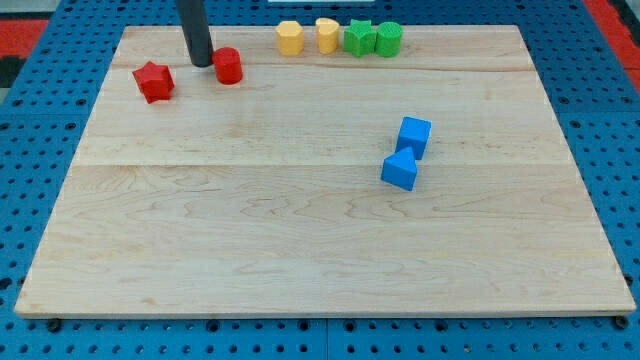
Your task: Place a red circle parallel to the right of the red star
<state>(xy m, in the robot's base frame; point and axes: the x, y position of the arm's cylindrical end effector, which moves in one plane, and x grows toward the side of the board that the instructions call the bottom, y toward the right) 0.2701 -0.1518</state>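
The red circle [228, 65] sat right of the red star [153, 81], slightly farther back; my tip [201, 63], a jawless end effector, touched the circle's left side.

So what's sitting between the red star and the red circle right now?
In the camera view, only my tip stands in that gap, close against the red circle's left side. The red star lies further to the view's left, with bare board between it and my tip.

Two yellow blocks [307, 36] and two green blocks [373, 38] line the wooden board's [300, 240] top edge; two touching blue blocks [407, 152] sit right of centre
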